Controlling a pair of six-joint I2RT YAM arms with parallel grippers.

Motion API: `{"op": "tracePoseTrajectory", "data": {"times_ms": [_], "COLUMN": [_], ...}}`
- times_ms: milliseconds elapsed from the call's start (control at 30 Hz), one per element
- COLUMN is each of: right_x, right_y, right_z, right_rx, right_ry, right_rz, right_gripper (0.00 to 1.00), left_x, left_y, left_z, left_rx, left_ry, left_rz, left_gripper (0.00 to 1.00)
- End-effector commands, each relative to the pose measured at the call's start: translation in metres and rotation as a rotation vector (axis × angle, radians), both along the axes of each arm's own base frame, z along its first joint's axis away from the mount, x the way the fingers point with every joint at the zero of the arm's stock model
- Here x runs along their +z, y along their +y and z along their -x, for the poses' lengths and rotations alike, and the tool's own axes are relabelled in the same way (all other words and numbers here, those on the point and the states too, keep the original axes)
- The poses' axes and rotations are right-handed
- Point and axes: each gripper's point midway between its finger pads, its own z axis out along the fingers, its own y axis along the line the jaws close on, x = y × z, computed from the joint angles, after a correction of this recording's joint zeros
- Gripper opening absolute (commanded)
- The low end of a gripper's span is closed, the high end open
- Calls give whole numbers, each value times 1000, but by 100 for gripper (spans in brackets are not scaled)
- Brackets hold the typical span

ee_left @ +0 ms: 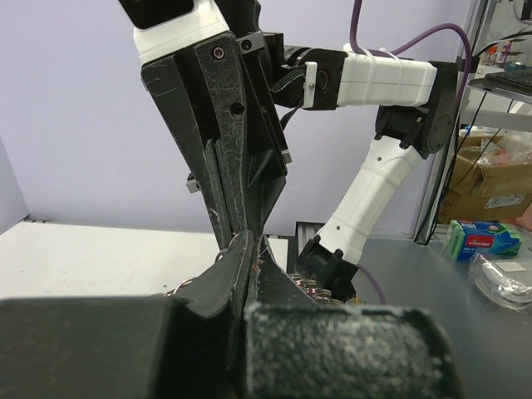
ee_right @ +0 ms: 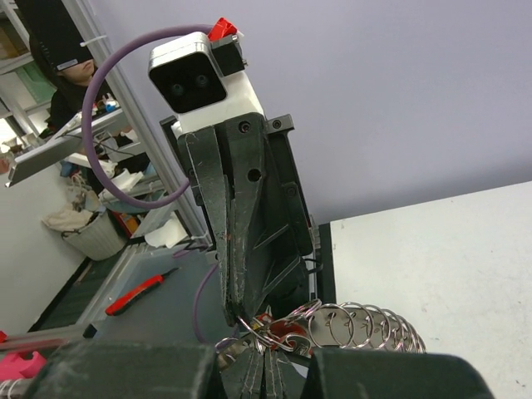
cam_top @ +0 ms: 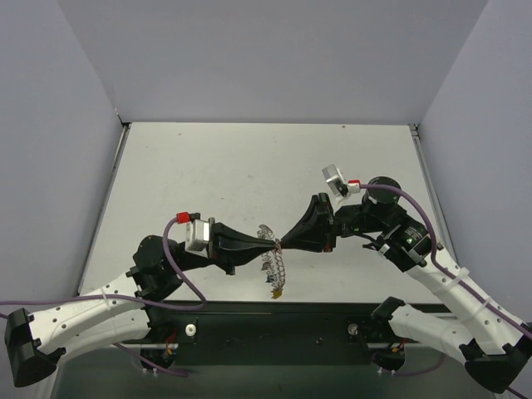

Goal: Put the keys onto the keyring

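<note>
The keyring [cam_top: 274,254], a wire ring fringed with small silver rings and coloured tags, hangs between my two grippers above the table's front middle. A yellow-headed key [cam_top: 278,289] dangles at its lowest point. My left gripper [cam_top: 275,243] reaches in from the left and is shut on the ring's wire. My right gripper [cam_top: 284,244] meets it tip to tip from the right, also shut on the ring. In the right wrist view a row of small silver rings [ee_right: 366,326] and a red tag [ee_right: 287,331] sit at my right gripper [ee_right: 270,357]. The left gripper [ee_left: 252,245] hides only a small part of the ring.
The white table [cam_top: 249,174] has grey walls on three sides and a black rail [cam_top: 274,332] along the near edge. Off the table lie a red-handled tool [ee_right: 137,293] and a blue-green packet [ee_left: 482,237] beside cardboard boxes.
</note>
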Motion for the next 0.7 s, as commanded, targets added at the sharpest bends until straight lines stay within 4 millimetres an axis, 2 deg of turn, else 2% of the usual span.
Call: {"op": "tracePoseTrajectory", "data": {"times_ms": [0, 667], "right_x": [2, -3], "right_y": [5, 6], "right_z": [-11, -5], "right_rx": [-14, 30], "right_ry": [-34, -31], "right_rz": [-25, -32], "right_gripper": [0, 0], "left_x": [58, 68], "left_y": [25, 34], "left_z": [34, 44], "left_rx": [-100, -133], "left_ry": [-129, -146], "left_rz": [202, 253], "left_gripper": [0, 0]}}
